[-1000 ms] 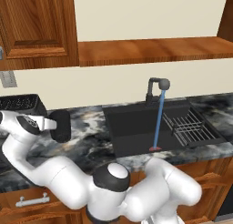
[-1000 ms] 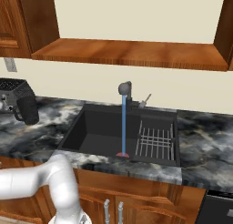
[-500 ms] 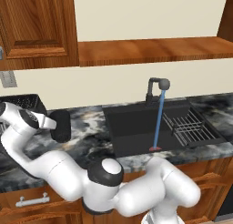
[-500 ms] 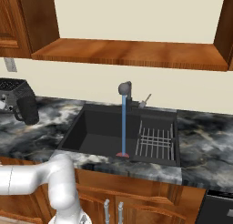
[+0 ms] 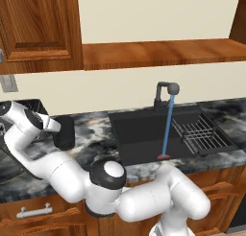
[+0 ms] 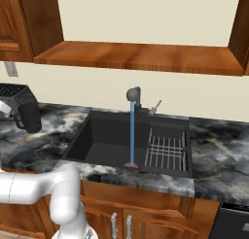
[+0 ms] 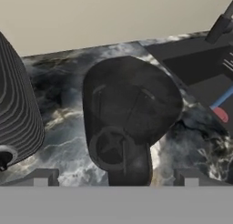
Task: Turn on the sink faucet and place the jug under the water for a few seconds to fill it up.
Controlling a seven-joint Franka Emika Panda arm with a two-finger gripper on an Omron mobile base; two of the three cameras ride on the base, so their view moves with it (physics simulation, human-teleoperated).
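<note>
The jug (image 5: 65,132) is a matte-black cylinder standing on the marble counter left of the sink (image 5: 144,134). My gripper (image 5: 54,128) is at its left side, open. In the hand view the jug (image 7: 129,102) sits close ahead, centred between my two spread fingertips (image 7: 43,177), and I cannot tell whether they touch it. The sink faucet (image 5: 166,91) is running, and the water (image 5: 166,127) falls as a thin blue stream into the basin. From the right, the jug (image 6: 29,115) stands far left, with the faucet (image 6: 133,95) and water (image 6: 132,136) at centre.
A black slotted toaster (image 6: 13,92) stands left of the jug against the wall, and shows at the left as toaster (image 7: 16,114) in the hand view. A wire rack (image 5: 199,133) fills the sink's right side. A wooden shelf (image 5: 158,53) and cabinets hang above.
The arm's elbow has swung left and higher, and the hand has shifted slightly beside the jug. The jug has not moved, and the water runs as before.
</note>
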